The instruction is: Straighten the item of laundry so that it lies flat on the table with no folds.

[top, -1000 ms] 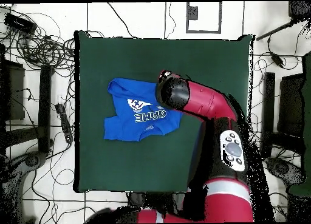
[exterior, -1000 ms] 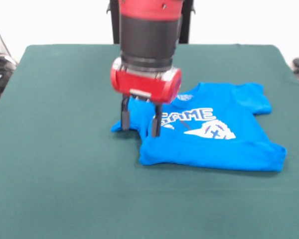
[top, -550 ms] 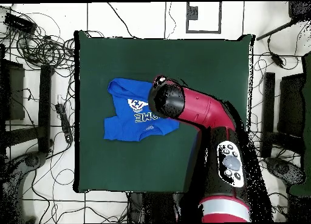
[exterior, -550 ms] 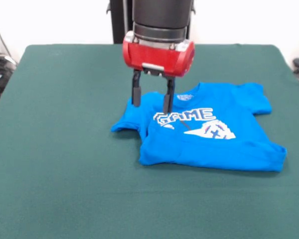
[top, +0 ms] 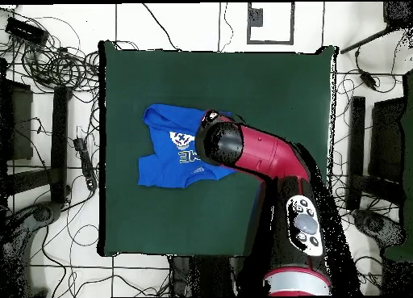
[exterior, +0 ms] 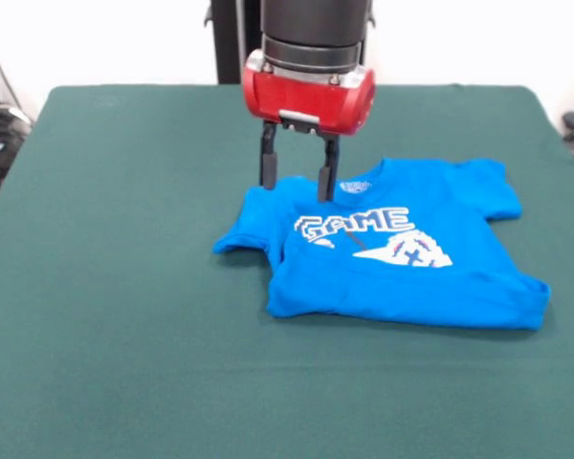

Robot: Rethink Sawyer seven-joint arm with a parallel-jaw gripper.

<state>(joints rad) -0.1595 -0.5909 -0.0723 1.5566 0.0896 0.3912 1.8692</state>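
Green table [exterior: 115,316], blue T-shirt [exterior: 430,277] on it (hem seemingly rumpled)

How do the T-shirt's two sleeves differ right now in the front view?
On the T-shirt, the sleeve at picture left lies just below the open gripper and tapers to a bunched point toward the table edge. The sleeve at picture right lies well away from the gripper and looks broader and flatter. Both are plain blue, and neither is gripped.
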